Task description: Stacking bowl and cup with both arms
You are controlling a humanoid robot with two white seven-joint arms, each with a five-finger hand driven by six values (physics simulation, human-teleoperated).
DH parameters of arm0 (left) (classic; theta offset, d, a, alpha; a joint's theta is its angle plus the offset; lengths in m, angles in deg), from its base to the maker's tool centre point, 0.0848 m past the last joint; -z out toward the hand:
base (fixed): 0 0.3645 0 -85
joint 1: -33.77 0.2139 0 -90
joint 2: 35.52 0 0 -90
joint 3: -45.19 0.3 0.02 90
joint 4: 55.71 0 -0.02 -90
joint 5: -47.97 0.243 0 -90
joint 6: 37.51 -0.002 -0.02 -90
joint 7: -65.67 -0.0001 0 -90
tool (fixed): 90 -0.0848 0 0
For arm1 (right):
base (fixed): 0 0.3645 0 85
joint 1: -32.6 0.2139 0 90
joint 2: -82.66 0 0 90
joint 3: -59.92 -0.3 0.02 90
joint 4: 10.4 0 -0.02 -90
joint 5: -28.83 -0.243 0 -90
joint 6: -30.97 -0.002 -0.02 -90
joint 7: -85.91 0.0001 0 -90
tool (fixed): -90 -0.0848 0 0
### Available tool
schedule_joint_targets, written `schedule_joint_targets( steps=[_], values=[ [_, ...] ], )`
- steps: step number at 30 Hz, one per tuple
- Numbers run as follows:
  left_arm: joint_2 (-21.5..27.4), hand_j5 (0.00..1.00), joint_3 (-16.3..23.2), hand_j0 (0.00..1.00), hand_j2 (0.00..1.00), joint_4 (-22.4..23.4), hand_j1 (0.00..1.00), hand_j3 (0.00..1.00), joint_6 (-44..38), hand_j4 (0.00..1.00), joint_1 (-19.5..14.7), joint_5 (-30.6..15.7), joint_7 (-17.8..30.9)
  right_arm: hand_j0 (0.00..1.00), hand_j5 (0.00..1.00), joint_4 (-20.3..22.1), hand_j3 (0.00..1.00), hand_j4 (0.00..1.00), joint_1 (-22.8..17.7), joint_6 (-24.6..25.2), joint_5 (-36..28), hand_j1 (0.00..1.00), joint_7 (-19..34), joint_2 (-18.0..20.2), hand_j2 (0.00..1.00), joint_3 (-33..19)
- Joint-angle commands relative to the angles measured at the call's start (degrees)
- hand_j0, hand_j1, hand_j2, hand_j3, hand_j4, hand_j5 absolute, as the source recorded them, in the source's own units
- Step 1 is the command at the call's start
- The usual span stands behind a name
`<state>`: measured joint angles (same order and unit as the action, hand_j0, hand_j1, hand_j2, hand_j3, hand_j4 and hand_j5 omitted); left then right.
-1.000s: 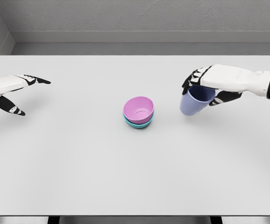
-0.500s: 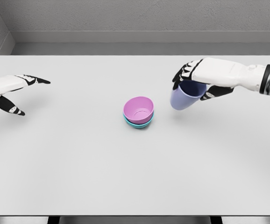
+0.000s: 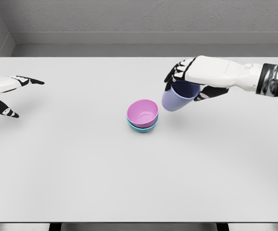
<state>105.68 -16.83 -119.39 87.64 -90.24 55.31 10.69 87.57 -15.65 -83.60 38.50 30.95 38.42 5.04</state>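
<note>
Bright, even, diffuse light across the table; shadows faint and soft (barely there), no glare, everything sharp edge to edge.

Right hand reaches in from the right edge and grips a lavender cup at its rim, fingers curled over the top. The cup is tilted, its mouth leaning toward the arm, and is held above the white surface — just right of the bowls, not touching them. Pink bowl sits nested in a teal bowl near the middle of the surface, both upright. Left hand shows at the far left edge, fingers spread and empty — well apart from the bowls.
</note>
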Motion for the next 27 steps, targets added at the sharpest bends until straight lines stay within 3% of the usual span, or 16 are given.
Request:
schedule_joint_targets(
  steps=[1, 9, 27],
  values=[
    [0.13, 1.0, -0.04, 1.0, 1.0, 0.05, 1.0, 1.0, -0.15, 1.0, 0.0, -0.4, -0.02, 0.63, 0.63, 0.11, 0.63, 0.63, 0.09, 0.13, -0.26, 0.63, -0.04, -0.67, 0.63, 0.04],
    [0.04, 1.0, -0.04, 1.0, 1.0, 0.05, 1.0, 1.0, -0.15, 1.0, 0.0, -0.4, -0.02, 0.63, 0.63, 2.22, 0.63, 0.63, 1.23, 0.66, -0.26, 0.63, -0.04, -1.63, 0.63, 0.12],
    [0.04, 1.0, -0.04, 1.0, 1.0, 0.05, 1.0, 1.0, -0.15, 1.0, 0.09, -0.39, -0.02, 0.63, 0.63, 0.02, 0.63, 0.63, 5.18, 0.84, 0.26, 0.63, -0.04, -5.76, 0.63, 5.4]
  ],
)
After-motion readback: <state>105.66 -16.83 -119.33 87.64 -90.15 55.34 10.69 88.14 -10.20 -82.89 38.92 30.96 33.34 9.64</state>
